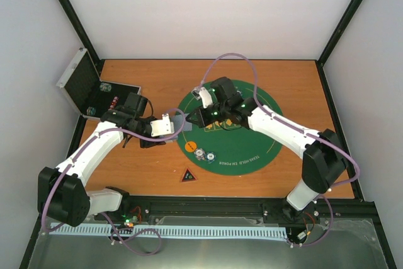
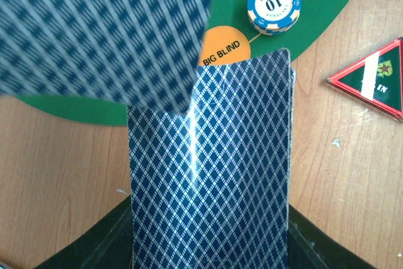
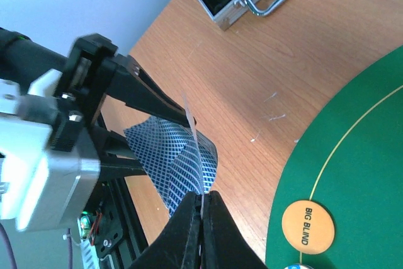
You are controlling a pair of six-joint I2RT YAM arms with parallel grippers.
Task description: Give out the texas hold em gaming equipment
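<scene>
Currently your two grippers meet over the card pack (image 2: 211,174) at the left edge of the green mat (image 1: 252,149).
Nearest lies the triangle (image 1: 187,175); farther, your left gripper (image 1: 162,137) clamps the card pack, your right gripper (image 3: 201,201) pinches one card (image 2: 94,29) above it; the open case (image 1: 74,75) sits far left.

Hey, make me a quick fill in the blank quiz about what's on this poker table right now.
The orange disc on the green mat reads BIG ____.
The blue-edged chip beside it shows the number ____.
The dark triangle on the wooden table has a ____ border.
The left hand grips the deck while the right hand pinches one card, both showing blue diamond-patterned ____.
Missing words: BLIND; 10; red; backs.
</scene>
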